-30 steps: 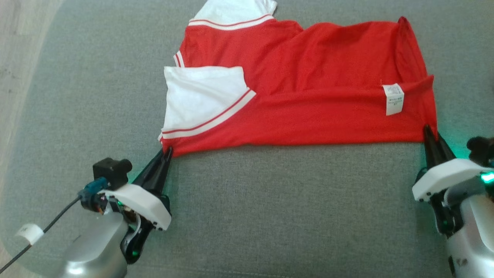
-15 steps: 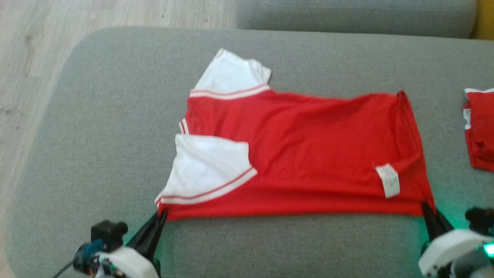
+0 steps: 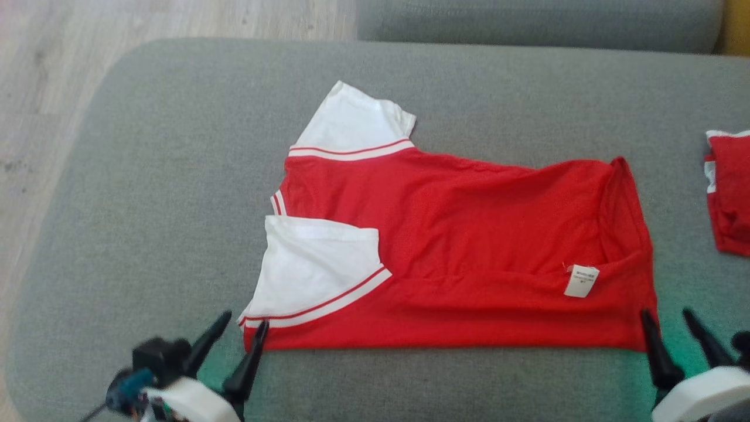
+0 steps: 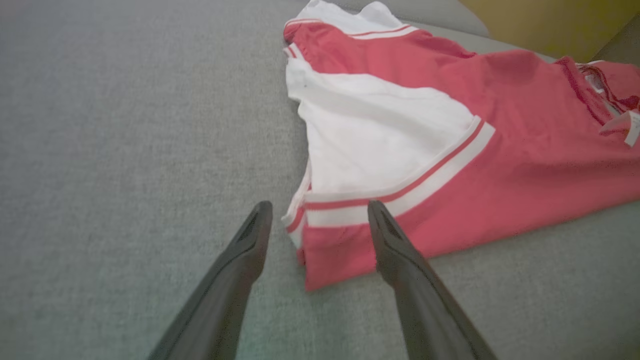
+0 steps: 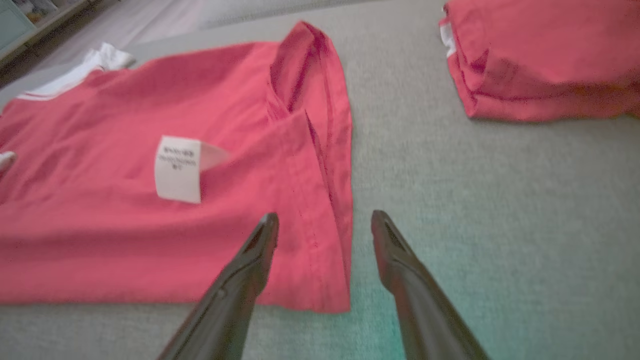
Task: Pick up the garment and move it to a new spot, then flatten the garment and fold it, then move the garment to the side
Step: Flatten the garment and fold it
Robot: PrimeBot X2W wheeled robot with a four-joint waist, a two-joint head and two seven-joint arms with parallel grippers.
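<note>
The garment (image 3: 469, 246) is a red T-shirt with white sleeves, lying folded lengthwise on the grey cushion (image 3: 146, 205), a white care label (image 3: 581, 281) showing near its right end. My left gripper (image 3: 243, 322) stands open at the shirt's near left corner (image 4: 320, 265), one finger on each side of that corner, holding nothing. My right gripper (image 3: 668, 316) is open at the near right corner (image 5: 330, 290), its left finger (image 5: 255, 255) over the hem and its right finger (image 5: 395, 255) over bare cushion.
A second folded red garment (image 3: 729, 193) lies at the cushion's right edge, also seen in the right wrist view (image 5: 540, 60). Wooden floor (image 3: 47, 70) lies beyond the cushion's left edge. Another grey cushion (image 3: 527, 23) runs along the back.
Both grippers were shut on the shirt's near corners and have opened, letting the corners drop flat. The head camera tilted up, bringing the second garment and the back cushion into view.
</note>
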